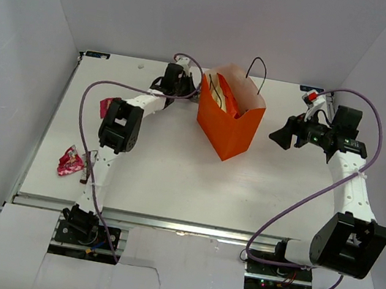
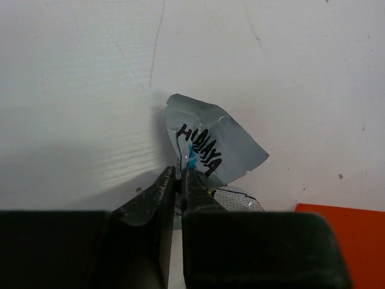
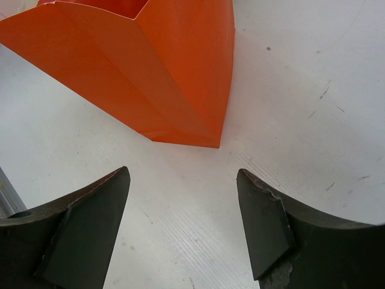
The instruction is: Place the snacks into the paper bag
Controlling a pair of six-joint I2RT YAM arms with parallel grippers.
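The orange paper bag (image 1: 231, 117) stands upright in the middle of the table, black handles up. My left gripper (image 1: 192, 89) is at the bag's far left side. In the left wrist view it (image 2: 179, 171) is shut on a silver-grey crinkled wrapper (image 2: 213, 147) with black lettering, over the white table, and a corner of the bag (image 2: 346, 241) shows at lower right. My right gripper (image 1: 281, 137) is open and empty to the right of the bag (image 3: 162, 66), its fingers (image 3: 264, 223) wide apart. The chip bag, yellow packet and purple wrapper are not in view.
A pink-red wrapper (image 1: 70, 161) lies near the table's left edge. Another pink piece (image 1: 104, 106) shows partly behind the left arm. White walls close in the table at the back and sides.
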